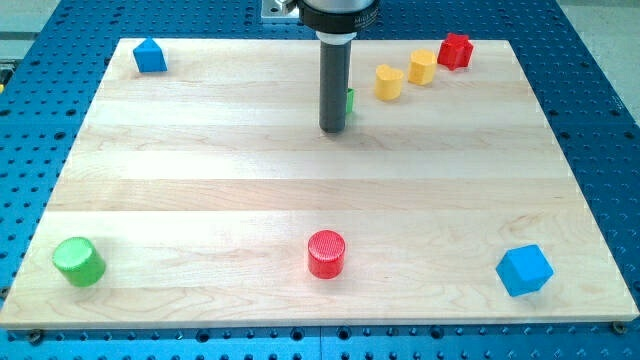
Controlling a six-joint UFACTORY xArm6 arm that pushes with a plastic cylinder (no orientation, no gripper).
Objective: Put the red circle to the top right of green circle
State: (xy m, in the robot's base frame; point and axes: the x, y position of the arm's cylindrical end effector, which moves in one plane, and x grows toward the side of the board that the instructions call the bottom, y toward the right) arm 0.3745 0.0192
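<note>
My tip (333, 129) rests on the wooden board (200, 180) in its far half, a little right of the middle line, and the dark rod rises straight up from it to the arm's collar at the far edge. There is no hand or jaw on this arm, only the bare rod, and it has hold of nothing. Just behind the rod on its right side a sliver of a small green block (349, 100) shows, touching or nearly touching the rod; its shape is mostly hidden. The red circle (326, 253) stands near the front edge, about in the middle of the board's width and well apart from my tip. The green circle (78, 261) stands at the near left corner, far to the left of the red circle and roughly level with it. A blue cube (524, 270) sits at the near right corner. Along the far edge to the right of the rod, two yellow blocks (389, 82) (423, 66) and a red block (455, 50) form a slanting row. A blue block with a peaked top (150, 55) sits at the far left corner.
</note>
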